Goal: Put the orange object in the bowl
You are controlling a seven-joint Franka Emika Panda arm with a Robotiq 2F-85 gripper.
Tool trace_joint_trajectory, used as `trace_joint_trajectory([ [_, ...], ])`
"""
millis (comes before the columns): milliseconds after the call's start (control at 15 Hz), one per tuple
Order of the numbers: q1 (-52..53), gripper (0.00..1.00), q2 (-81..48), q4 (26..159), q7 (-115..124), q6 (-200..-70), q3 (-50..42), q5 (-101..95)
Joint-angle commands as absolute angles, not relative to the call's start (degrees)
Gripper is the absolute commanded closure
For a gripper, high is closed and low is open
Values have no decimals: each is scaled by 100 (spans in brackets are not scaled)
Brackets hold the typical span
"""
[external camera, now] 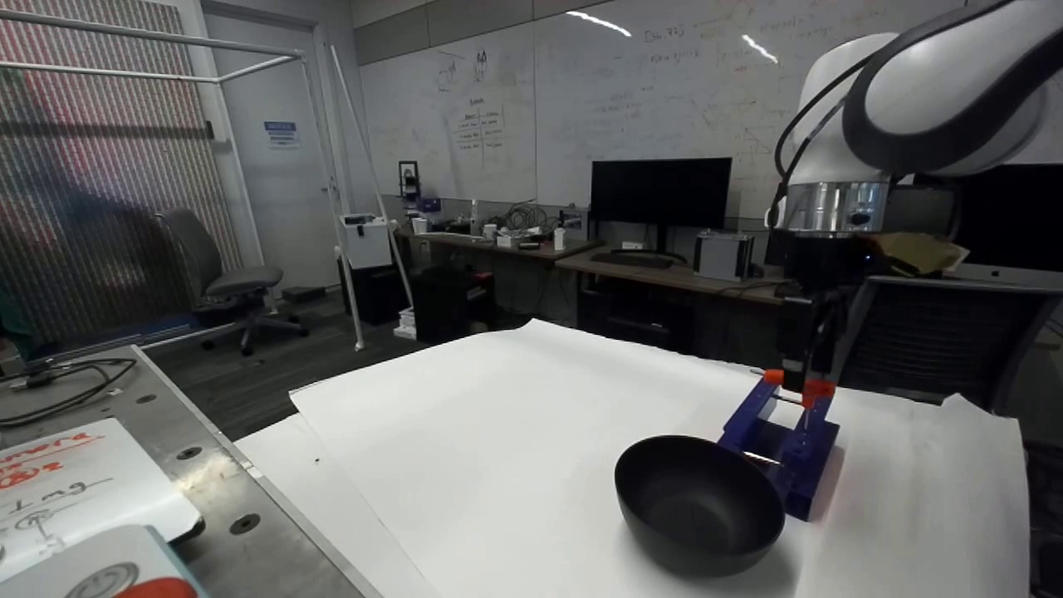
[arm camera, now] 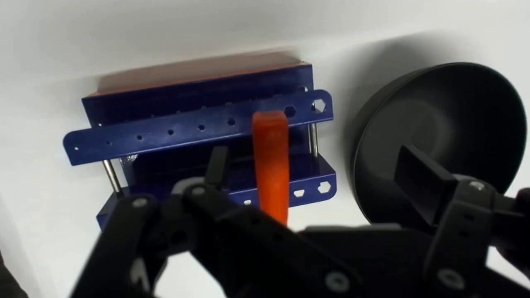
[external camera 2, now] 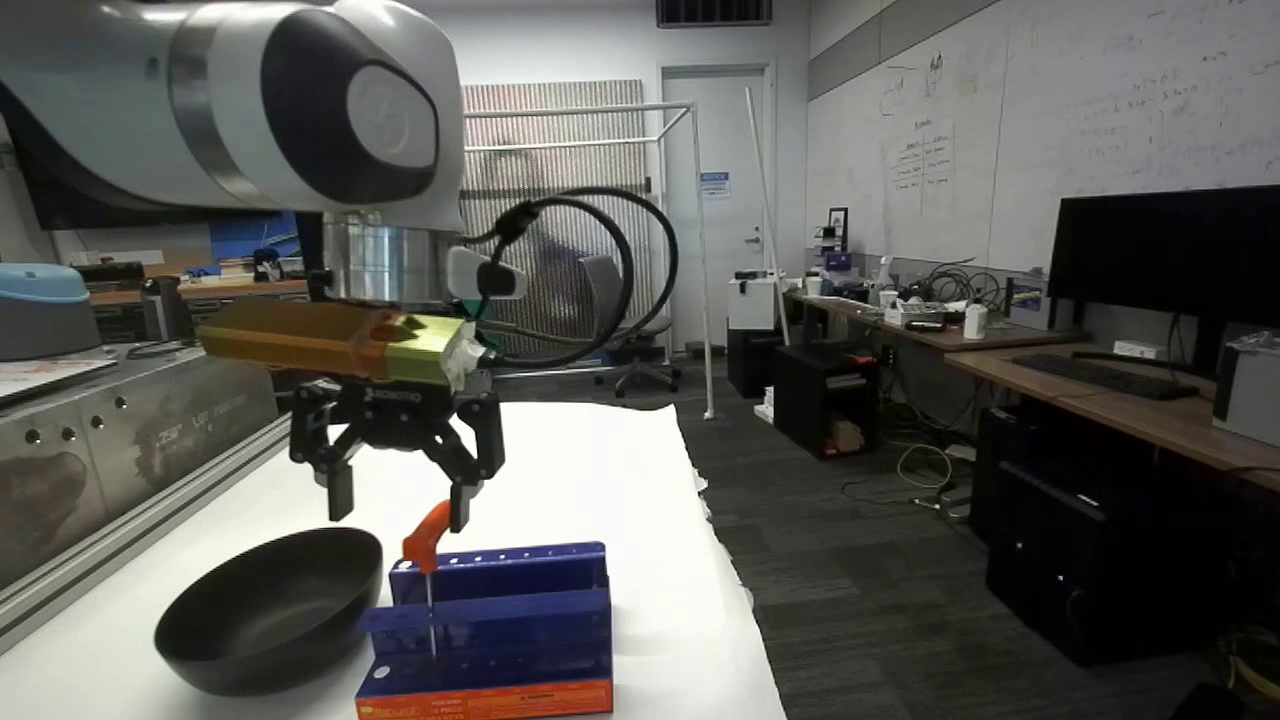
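Note:
The orange object is a tool handle on a thin metal shaft, standing upright in the blue rack, in both exterior views (external camera: 818,392) (external camera 2: 426,540) and the wrist view (arm camera: 271,161). The black bowl (external camera: 702,507) (external camera 2: 270,615) (arm camera: 405,128) stands beside the rack and looks empty. My gripper (external camera 2: 400,502) (arm camera: 319,173) is open above the rack and bowl. In the wrist view the handle shows between the fingers, nearer one finger; the other finger is over the bowl. In an exterior view a fingertip overlaps the handle's upper end; I cannot tell whether they touch.
The blue rack (external camera: 818,465) (external camera 2: 500,640) (arm camera: 186,128), with holes and an orange label, sits close to the bowl on a white-covered table (external camera: 465,465). A metal bench (external camera: 224,498) runs alongside. A chair (external camera: 938,349) and a desk (external camera: 664,278) stand beyond the table.

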State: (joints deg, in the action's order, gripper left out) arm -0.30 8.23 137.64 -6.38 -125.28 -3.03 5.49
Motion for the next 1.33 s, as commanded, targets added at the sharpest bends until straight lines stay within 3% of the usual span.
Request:
trace_joint_trajectory([
  [0, -113, 0, 491, 13660, -609, -12928, -306, 503],
  [67, -134, 0, 430, 13647, -596, -12894, -308, 476],
  [133, -169, 24, 377, 13635, -480, -12831, -300, 339],
  [200, -191, 26, 344, 13612, -421, -12747, -299, 257],
  [600, -239, 73, 305, 13645, -327, -12700, -291, 66],
  [733, -230, 85, 332, 13667, -313, -12720, -281, 44],
  [867, -223, 89, 410, 13695, -281, -12707, -264, 1],
  [1267, -147, 85, 1193, 13651, 62, -12221, -116, -179],
])
